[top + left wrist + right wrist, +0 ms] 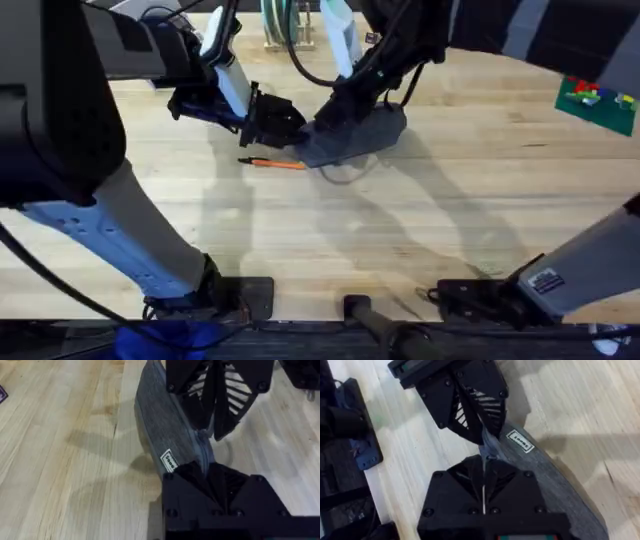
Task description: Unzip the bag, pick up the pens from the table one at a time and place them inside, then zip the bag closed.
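Left hand (285, 122) pinched on bag (365, 135) end; right hand (330, 118) pinched at bag's zipper; pen (272, 162) beside.

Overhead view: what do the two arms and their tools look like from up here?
Both arms have pale grey-white link covers with black joints. The right arm bears a small printed label near its base. Black cables loop off the links. Both tools, left and right, are black with ribbed, angular fingers.
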Robot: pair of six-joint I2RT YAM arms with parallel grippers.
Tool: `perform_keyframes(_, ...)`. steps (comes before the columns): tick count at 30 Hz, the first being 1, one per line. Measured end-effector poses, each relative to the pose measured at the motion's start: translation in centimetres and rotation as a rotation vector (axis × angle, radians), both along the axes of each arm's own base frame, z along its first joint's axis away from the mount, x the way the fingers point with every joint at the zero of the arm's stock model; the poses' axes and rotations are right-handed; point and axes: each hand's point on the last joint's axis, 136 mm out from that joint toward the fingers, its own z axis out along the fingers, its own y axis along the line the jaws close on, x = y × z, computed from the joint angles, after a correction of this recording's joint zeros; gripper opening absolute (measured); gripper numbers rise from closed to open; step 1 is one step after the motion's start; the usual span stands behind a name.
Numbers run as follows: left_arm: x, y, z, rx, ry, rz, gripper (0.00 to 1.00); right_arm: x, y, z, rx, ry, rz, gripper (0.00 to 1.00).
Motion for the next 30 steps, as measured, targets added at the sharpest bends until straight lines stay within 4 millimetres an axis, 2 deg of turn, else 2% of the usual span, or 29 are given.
perform_keyframes(3,0.0,0.0,0.0,0.000,0.000,0.000,0.042,-0.1,0.0,0.0,-0.002,0.004,-0.001,0.044)
perform_keyframes(9,0.0,0.0,0.0,0.000,0.000,0.000,0.042,-1.0,0.1,0.0,0.002,0.039,0.013,0.349)
perform_keyframes(14,0.0,0.0,0.0,0.000,0.000,0.000,0.042,-1.6,0.0,0.1,-0.002,0.066,0.018,0.475)
perform_keyframes(17,0.0,0.0,0.0,-0.001,0.000,0.000,0.042,-2.0,-0.1,0.1,-0.004,0.087,0.019,0.684)
perform_keyframes(19,0.0,0.0,0.0,-0.002,-0.002,0.000,0.042,-2.3,0.0,0.1,-0.003,0.098,0.023,0.931)
perform_keyframes(20,0.1,0.0,0.0,-0.002,-0.003,0.000,0.042,-2.4,0.0,0.1,-0.002,0.100,0.027,0.978)
perform_keyframes(30,0.0,0.0,0.0,-0.002,-0.001,-0.001,0.042,-2.8,-0.1,0.2,-0.009,0.111,0.031,0.998)
